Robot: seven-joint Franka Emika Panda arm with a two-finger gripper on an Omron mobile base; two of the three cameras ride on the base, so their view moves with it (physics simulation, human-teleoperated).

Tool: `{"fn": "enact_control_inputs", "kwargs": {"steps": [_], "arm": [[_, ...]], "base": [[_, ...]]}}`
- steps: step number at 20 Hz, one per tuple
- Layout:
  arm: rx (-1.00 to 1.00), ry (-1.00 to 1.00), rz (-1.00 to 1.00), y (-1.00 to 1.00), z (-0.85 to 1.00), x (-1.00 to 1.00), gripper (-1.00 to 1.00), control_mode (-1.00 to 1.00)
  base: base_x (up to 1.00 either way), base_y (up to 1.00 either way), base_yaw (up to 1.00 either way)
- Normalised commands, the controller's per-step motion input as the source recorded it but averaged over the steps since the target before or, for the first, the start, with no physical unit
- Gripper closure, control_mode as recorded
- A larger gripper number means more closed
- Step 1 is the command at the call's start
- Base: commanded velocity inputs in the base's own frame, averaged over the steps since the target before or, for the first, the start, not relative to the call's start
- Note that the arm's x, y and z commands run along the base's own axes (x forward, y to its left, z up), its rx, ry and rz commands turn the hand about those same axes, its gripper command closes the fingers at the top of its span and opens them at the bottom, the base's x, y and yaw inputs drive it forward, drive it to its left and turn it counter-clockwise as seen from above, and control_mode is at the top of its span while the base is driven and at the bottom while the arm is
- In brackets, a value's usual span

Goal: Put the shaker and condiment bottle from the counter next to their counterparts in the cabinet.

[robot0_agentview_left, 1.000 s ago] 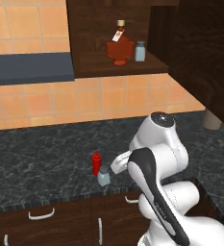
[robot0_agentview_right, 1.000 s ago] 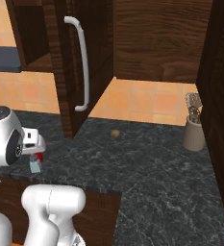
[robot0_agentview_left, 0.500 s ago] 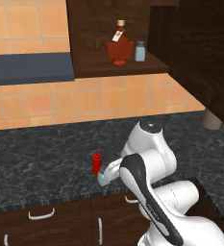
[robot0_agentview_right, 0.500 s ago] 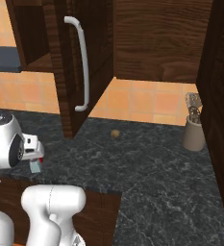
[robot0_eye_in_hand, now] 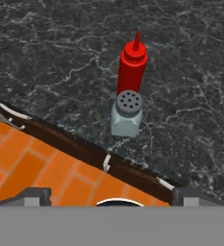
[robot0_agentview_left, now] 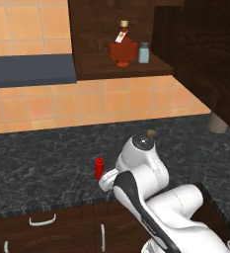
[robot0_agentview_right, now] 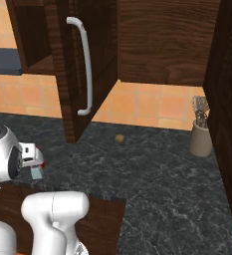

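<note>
at centre of the hand view: one shaker [robot0_eye_in_hand: 127, 115], one condiment bottle [robot0_eye_in_hand: 131, 68] touching behind it on the counter [robot0_eye_in_hand: 60, 62]; jaw state cannot be told

Place: my kitchen — rendered.
Worktop: black marbled counter [robot0_agentview_left: 47, 168] over wood drawers [robot0_agentview_left: 42, 227].
Wall: orange tiles [robot0_agentview_left: 87, 104] — dark cabinet [robot0_agentview_left: 121, 69] above.
Corner: utensil holder [robot0_agentview_right: 201, 133].

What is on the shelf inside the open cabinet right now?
On the cabinet shelf stand a squat red-brown flask with a tagged neck and, to its right, a small pale blue shaker. The shelf's far right end is hidden behind the open door.
</note>
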Motion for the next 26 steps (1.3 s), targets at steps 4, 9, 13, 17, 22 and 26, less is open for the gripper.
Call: {"fn": "enact_control_inputs", "kwargs": {"steps": [4, 9, 13, 17, 22, 26], "arm": [[0.02, -0.12, 0.01, -0.06, -0.60, 0.12, -1.00, -1.00], [0.04, -0.07, 0.00, -0.06, -0.27, 0.19, -1.00, -1.00], [0.06, -0.08, 0.00, -0.12, -0.09, 0.17, -1.00, -1.00], [0.01, -0.08, 0.00, 0.00, -0.28, 0.09, -1.00, -1.00], [0.00, -0.08, 0.00, 0.00, -0.34, 0.08, -1.00, -1.00], [0.05, -0.07, 0.00, -0.02, -0.18, 0.23, -1.00, -1.00]], "base": [[0.00, 0.00, 0.00], [0.00, 0.00, 0.00], [0.00, 0.00, 0.00], [0.00, 0.00, 0.00], [0.00, 0.00, 0.00], [0.00, 0.00, 0.00]]}}
